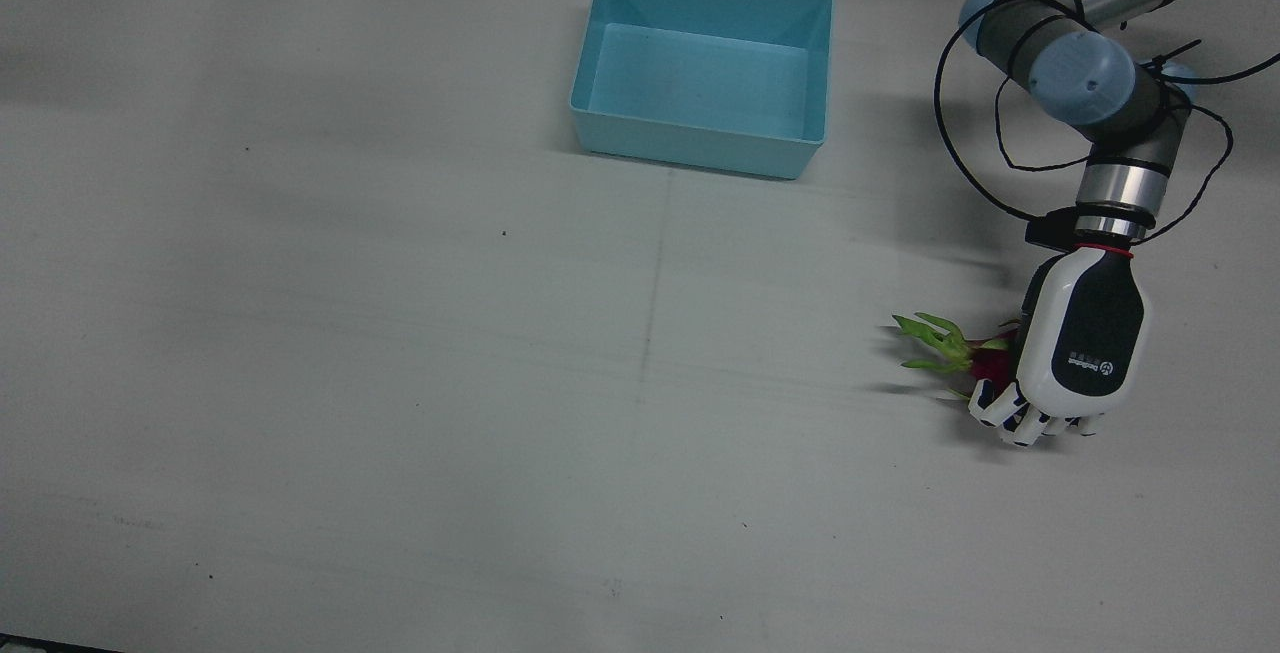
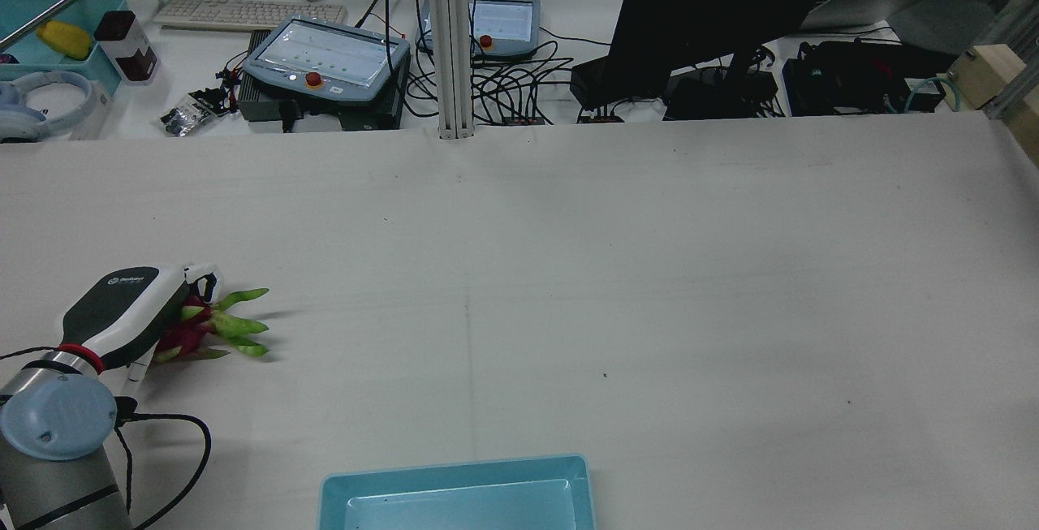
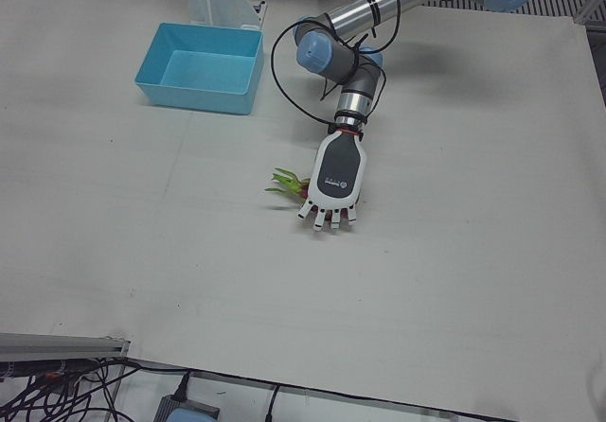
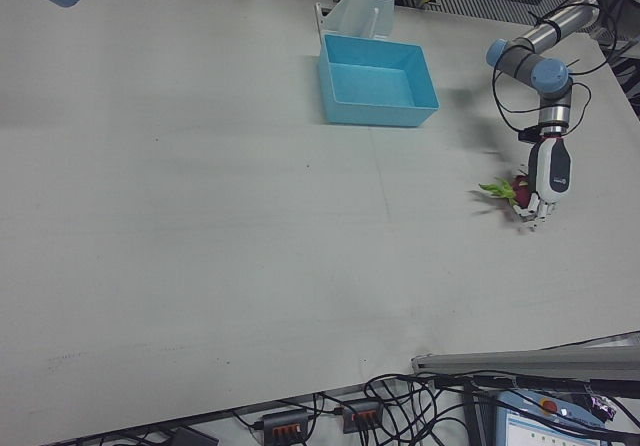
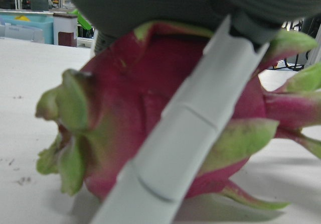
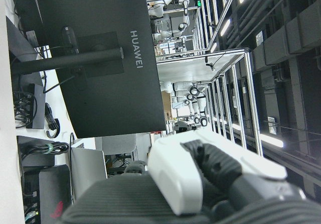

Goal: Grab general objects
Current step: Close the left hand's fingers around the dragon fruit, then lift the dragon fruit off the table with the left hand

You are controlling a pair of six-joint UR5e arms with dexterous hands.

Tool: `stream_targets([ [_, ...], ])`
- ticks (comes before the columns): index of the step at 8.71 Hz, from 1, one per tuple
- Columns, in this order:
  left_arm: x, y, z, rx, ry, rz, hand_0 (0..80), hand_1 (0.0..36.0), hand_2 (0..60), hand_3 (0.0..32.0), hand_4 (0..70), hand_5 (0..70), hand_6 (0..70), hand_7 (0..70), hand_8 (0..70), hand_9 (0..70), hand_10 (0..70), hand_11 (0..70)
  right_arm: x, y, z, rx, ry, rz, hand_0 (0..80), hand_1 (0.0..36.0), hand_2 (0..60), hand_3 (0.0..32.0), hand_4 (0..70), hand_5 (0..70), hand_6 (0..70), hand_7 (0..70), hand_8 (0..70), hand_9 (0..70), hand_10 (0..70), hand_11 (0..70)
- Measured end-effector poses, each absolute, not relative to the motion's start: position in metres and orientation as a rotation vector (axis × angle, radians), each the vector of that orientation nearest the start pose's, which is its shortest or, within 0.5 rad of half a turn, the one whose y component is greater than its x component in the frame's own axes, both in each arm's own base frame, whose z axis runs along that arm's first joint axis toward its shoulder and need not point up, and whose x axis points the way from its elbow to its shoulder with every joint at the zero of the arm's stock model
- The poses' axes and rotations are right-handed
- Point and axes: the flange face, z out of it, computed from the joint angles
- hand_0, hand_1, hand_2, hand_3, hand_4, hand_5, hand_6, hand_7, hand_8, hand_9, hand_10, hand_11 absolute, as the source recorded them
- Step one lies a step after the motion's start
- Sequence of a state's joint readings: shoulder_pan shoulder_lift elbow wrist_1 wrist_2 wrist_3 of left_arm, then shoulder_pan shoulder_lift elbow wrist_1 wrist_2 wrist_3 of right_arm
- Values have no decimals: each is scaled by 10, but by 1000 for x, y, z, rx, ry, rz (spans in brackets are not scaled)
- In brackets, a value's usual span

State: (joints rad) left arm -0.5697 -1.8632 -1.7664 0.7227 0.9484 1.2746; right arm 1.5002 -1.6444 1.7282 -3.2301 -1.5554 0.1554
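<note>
A light blue plastic bin (image 1: pixel 805 148) sits at the table's (image 1: pixel 400 383) far centre, by the arm pedestals, with nothing inside. Well away from it, on the robot's left half of the table, a dragon fruit (image 1: pixel 985 361) lies on the surface. The left hand (image 1: pixel 1070 353) holds it from the side, fingers (image 5: pixel 180 133) curled around the red skin. The fruit's green leafy tips (image 1: pixel 930 338) stick out sideways. The right hand (image 6: pixel 200 179) appears only in its own camera; its pose is unclear.
</note>
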Motion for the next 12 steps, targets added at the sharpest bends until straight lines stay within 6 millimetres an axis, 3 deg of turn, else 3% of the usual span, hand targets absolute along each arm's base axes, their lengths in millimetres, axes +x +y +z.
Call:
stream_targets([
  [1,334,-441,489,733,1286,-1128,800,360,600,0,575,700,700,700,700,700,700,700,102,-467,653,228,2156,-2174,0,0,0,0,0,0,0,0,0,0,0,0],
  [3,320,-440,459,672,1337,-1101,800,360,600,0,612,700,700,700,700,700,700,700,102,-467,653,227,2157,-2174,0,0,0,0,0,0,0,0,0,0,0,0],
  [5,297,-487,417,532,1534,-997,800,340,600,0,679,700,700,700,700,700,700,700,102,-467,653,227,2157,-2174,0,0,0,0,0,0,0,0,0,0,0,0],
  [6,291,-520,394,428,1664,-921,800,246,377,0,700,700,700,700,700,700,700,700,102,-467,653,227,2157,-2174,0,0,0,0,0,0,0,0,0,0,0,0],
  [7,292,-548,375,295,1797,-857,800,258,546,0,700,700,700,700,700,700,700,700,102,-467,653,227,2156,-2175,0,0,0,0,0,0,0,0,0,0,0,0],
  [8,291,-566,354,160,1923,-791,800,310,600,0,700,700,700,700,700,700,700,700,102,-467,653,227,2156,-2175,0,0,0,0,0,0,0,0,0,0,0,0],
  [9,284,-567,328,75,2001,-729,800,331,600,0,700,700,700,700,700,700,700,700,102,-467,653,227,2157,-2174,0,0,0,0,0,0,0,0,0,0,0,0],
  [10,279,-552,299,16,2036,-663,800,334,600,0,700,700,700,700,700,700,700,700,102,-467,653,227,2157,-2174,0,0,0,0,0,0,0,0,0,0,0,0],
  [11,284,-523,271,-49,2055,-584,800,313,600,0,700,700,700,700,700,700,700,700,102,-467,653,228,2157,-2174,0,0,0,0,0,0,0,0,0,0,0,0],
  [12,303,-492,253,-118,2060,-514,800,299,600,0,700,700,700,700,700,700,700,700,102,-467,653,228,2158,-2174,0,0,0,0,0,0,0,0,0,0,0,0],
])
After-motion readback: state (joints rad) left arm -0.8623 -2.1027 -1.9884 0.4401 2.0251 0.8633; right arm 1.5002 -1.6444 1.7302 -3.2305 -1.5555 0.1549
